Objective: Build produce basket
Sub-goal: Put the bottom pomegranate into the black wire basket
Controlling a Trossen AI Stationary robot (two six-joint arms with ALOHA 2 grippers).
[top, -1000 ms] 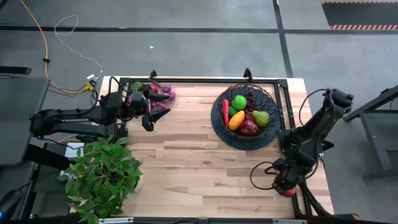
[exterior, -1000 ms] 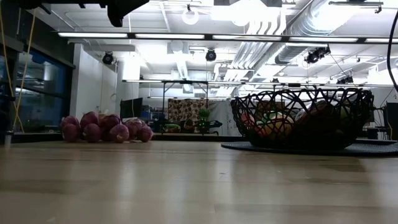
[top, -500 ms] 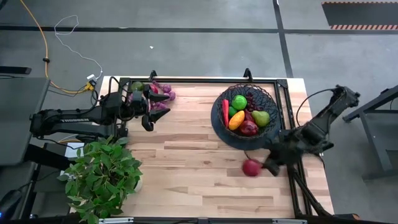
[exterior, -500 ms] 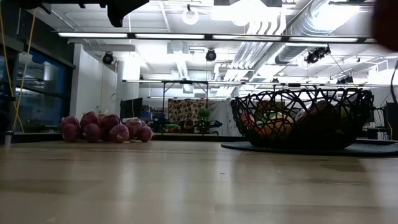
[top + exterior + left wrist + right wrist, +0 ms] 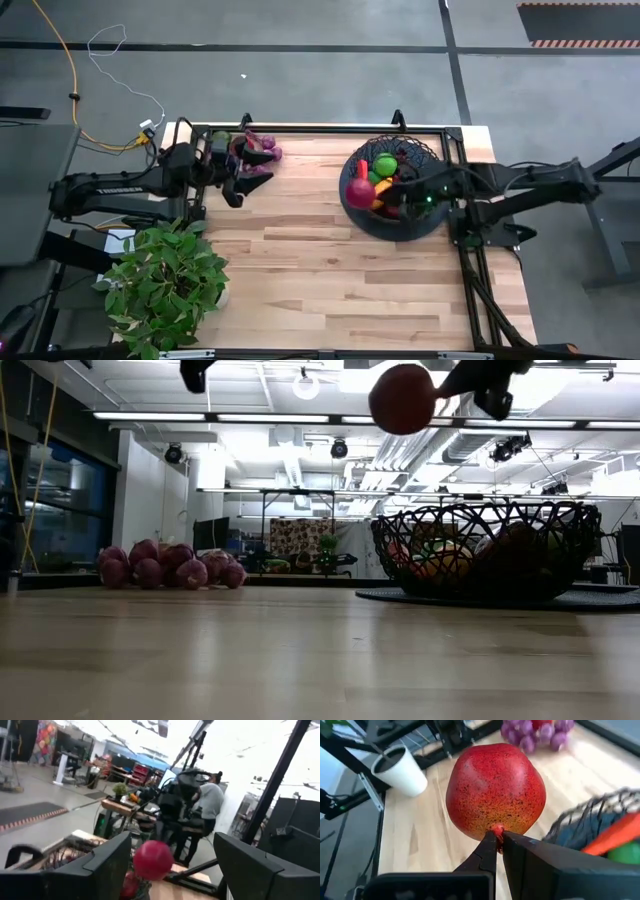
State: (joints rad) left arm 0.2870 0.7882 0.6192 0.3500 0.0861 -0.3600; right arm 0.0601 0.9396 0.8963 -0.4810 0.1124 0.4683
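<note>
1. Red onions at table's far-left corner; left gripper [image 5: 233,172] beside them, fingers spread, empty.
2. Right gripper [image 5: 385,195] pinches red apple [image 5: 360,190] by stem, over basket [image 5: 420,218] rim.
3. Risk: stem grip thin, apple could swing off & miss basket.

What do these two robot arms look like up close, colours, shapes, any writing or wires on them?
Both are slim dark arms built of jointed tube segments. The left arm carries pale lettering along its long segment. The right arm has a small green light near its wrist and black cable looping by its base. Each ends in a gripper with two flat, dark, blocky jaws; the right gripper tapers to narrow tips.
</note>
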